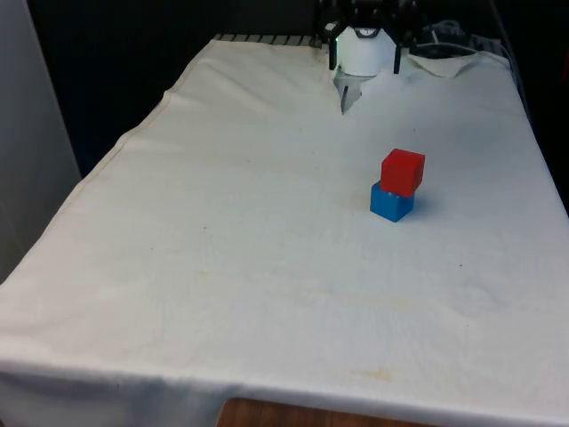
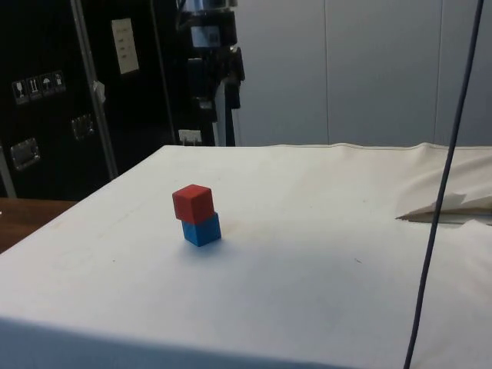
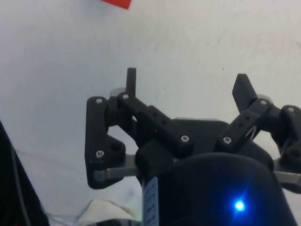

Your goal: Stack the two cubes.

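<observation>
Two small cubes sit on the white cloth table (image 1: 222, 267), right of the middle of the front view. The red wooden-looking cube (image 1: 403, 171) rests on top of the blue cube (image 1: 391, 203), so the stacking looks done. The red cube is turned a bit and hangs a little over one edge of the blue one.

It could slip off if the table shakes or the arm bumps it. A crooked top block falls more easily than a straight one.

The black two-finger claw (image 3: 186, 84) has its fingers wide apart and holds nothing. In the wrist view, a red corner (image 3: 116, 3) peeks in at the upper left edge of the frame, well apart from the fingers. In the side view the cubes sit left of the middle, with the arm high in the upper left, far from them.
</observation>
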Controlling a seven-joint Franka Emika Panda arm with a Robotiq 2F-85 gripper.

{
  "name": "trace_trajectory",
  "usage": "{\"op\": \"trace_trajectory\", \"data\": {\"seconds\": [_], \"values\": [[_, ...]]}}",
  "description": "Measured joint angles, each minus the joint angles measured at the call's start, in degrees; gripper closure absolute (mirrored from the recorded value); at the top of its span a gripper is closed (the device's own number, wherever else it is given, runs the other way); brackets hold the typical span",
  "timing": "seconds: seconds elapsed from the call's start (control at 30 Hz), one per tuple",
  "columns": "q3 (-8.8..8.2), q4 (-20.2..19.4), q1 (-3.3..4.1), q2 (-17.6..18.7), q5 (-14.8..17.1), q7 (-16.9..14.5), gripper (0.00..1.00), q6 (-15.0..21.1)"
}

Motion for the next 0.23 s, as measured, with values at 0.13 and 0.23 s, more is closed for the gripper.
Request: {"op": "trace_trajectory", "data": {"seconds": [0.13, 0.23], "values": [[-0.8, -1.6, 0.0, -1.6, 0.0, -1.38, 0.0, 0.0], [-1.2, -2.52, -0.06, -2.52, 0.0, -2.06, 0.0, 0.0]]}}
